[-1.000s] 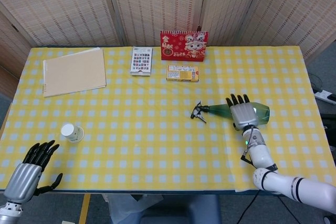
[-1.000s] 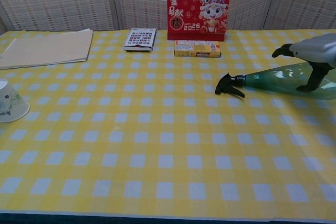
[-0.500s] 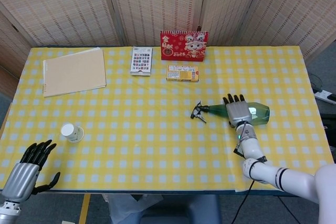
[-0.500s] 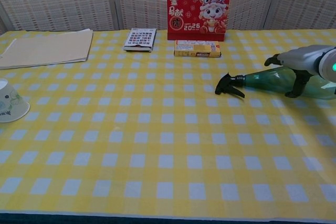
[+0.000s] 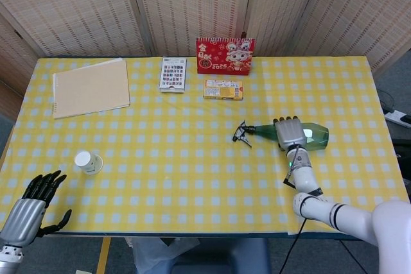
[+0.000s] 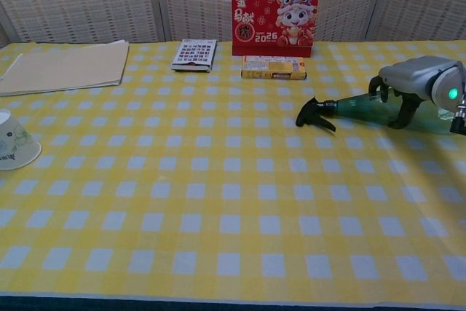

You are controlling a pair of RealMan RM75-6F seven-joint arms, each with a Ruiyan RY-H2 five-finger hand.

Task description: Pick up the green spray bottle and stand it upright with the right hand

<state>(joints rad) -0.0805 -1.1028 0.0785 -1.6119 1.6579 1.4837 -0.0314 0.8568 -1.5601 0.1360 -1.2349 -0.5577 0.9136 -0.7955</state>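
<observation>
The green spray bottle (image 5: 316,136) (image 6: 355,107) lies on its side at the right of the yellow checked table (image 5: 192,178), its black nozzle (image 5: 242,134) (image 6: 313,114) pointing left. My right hand (image 5: 289,133) (image 6: 412,78) sits over the bottle's middle with its fingers wrapped around the body, gripping it. Part of the green body is hidden under the hand. My left hand (image 5: 29,207) hangs off the table's near left corner with its fingers spread, holding nothing; only the head view shows it.
A red desk calendar (image 5: 225,56) (image 6: 275,20) stands at the back, a yellow box (image 5: 223,89) (image 6: 274,68) in front of it. A small card box (image 5: 173,74), a beige folder (image 5: 90,88) and an upside-down paper cup (image 5: 87,162) (image 6: 13,143) lie to the left.
My right hand's fingers, stretched flat over the bottle before, have curled down around it. The nozzle has shifted slightly left. The left hand has shifted a little sideways.
</observation>
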